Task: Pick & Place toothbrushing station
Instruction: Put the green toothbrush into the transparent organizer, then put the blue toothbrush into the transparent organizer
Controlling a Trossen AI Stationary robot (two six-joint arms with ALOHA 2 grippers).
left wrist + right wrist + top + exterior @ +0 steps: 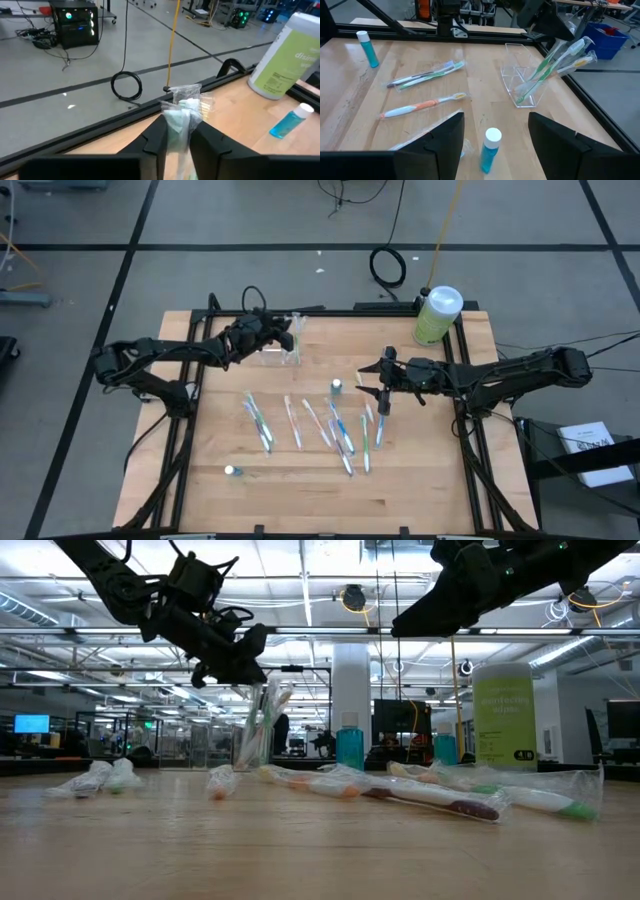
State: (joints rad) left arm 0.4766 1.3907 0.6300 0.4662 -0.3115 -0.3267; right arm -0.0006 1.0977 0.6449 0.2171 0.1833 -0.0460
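My left gripper (268, 330) hangs over the toothbrushing station (283, 345) at upper centre of the high view, fingers loosely flanking a wrapped brush (181, 117) to drop it in; right gripper (372, 375) waits spread, centre-right.

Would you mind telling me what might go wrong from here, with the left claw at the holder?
1. The left claw sits astride a wrapped brush leaning in the holder; lifting away could drag it back out.
2. The light, clear holder might tip under that pull.
3. The right claw hovers over a small blue bottle and may knock it over when lowering.
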